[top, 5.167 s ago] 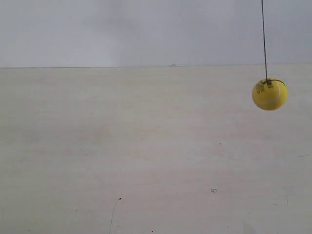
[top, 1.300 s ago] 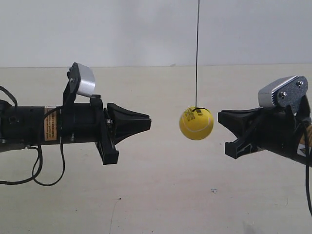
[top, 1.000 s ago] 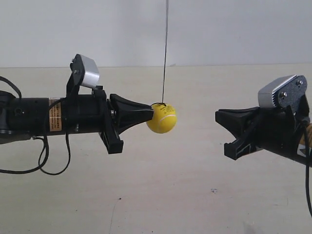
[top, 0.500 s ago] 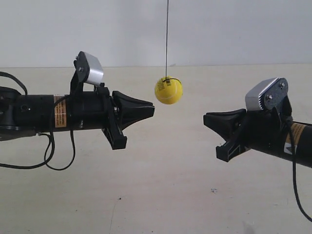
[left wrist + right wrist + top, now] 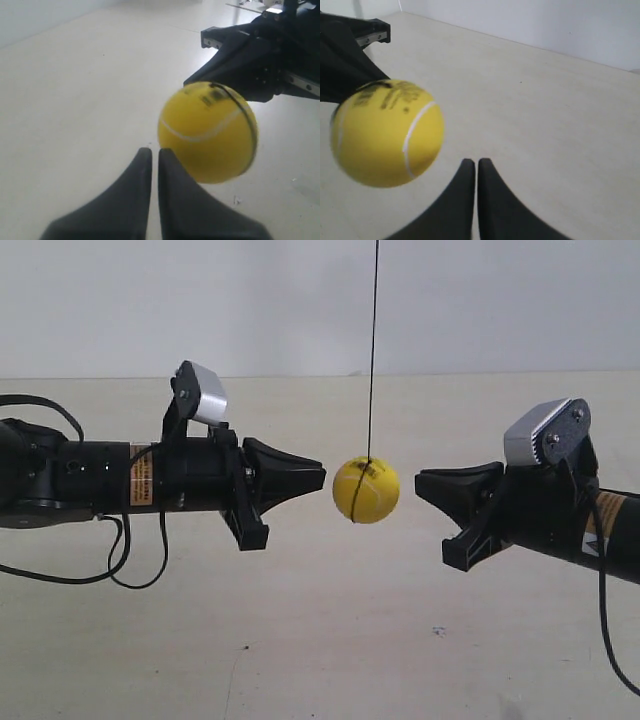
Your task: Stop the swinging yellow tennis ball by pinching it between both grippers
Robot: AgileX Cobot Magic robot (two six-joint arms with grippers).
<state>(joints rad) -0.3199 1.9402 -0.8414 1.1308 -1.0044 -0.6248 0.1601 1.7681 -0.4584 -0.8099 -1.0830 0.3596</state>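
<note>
The left end effector (image 5: 150, 150) is clenched on nothing, its two black fingers nearly together. The right end effector (image 5: 471, 161) is clenched empty in the same way. The yellow tennis ball (image 5: 366, 490) hangs between their facing tips on a thin dark string (image 5: 372, 350), above the pale tabletop (image 5: 320, 640). The exterior view shows a narrow gap on each side of the ball, smaller on the left.

The ball (image 5: 366, 490) is bright yellow with a white curved seam and small black print, and its string (image 5: 373, 340) is dark. The left gripper (image 5: 152, 150) and right gripper (image 5: 475, 161) are black, each arm topped by a silver-grey camera block (image 5: 208, 395), and each arm bears an orange label (image 5: 140, 483). The table (image 5: 300, 640) is pale cream with faint streaks and a few dark specks, and the wall (image 5: 200, 300) is pale grey.
</note>
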